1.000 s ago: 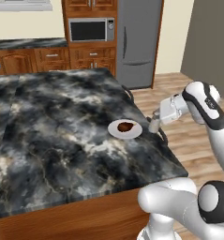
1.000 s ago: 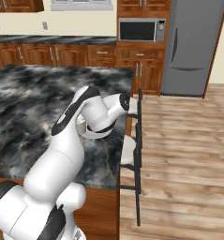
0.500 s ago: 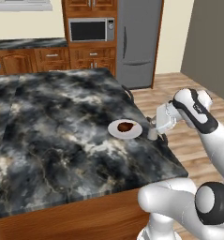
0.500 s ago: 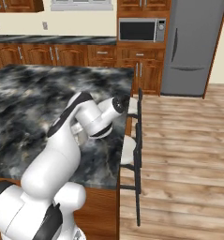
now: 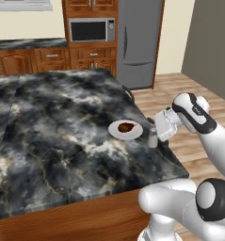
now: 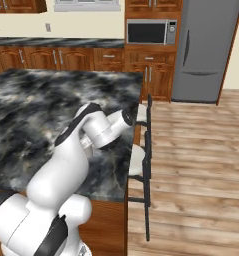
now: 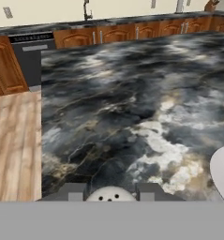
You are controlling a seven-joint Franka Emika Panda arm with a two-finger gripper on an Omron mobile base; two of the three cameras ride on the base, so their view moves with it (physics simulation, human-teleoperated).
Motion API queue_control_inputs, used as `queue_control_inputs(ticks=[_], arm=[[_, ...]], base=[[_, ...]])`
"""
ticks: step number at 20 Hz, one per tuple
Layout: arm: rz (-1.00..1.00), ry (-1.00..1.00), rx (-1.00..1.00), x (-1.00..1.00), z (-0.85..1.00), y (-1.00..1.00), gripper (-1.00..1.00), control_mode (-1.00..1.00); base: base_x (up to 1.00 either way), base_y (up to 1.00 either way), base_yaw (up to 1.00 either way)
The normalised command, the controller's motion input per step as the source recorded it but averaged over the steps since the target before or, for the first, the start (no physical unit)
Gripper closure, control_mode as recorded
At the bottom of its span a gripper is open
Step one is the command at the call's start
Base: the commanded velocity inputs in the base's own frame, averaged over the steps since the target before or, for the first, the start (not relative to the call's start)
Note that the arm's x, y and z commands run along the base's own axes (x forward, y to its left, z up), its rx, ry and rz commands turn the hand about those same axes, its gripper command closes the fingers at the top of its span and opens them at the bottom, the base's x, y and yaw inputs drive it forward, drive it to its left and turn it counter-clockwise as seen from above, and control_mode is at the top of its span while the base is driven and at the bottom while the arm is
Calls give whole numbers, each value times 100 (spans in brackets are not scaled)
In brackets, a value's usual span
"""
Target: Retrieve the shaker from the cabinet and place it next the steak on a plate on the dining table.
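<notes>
Shaker (image 5: 153, 139) clamped betw. jaws, upright, base at bench (image 5: 62, 141) edge, just beside plate (image 5: 125, 130) w/ steak (image 5: 126, 126): positioned for set-down.

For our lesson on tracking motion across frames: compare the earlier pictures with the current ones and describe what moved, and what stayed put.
The gripper has carried the shaker down and in toward the plate; the shaker now stands at the dining table edge just right of the plate, apart from it. The gripper is still closed on it. The steak, plate and microwave have not moved.
</notes>
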Motion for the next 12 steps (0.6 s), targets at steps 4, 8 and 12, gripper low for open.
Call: queue_control_inputs(ticks=[4,8,12], arm=[[11,0,0,0,-26,0,100,-100],[10,0,1,13,-27,0,100,-100],[7,0,2,29,-22,0,100,-100]], base=[[0,0,0],[0,0,0],[0,0,0]])
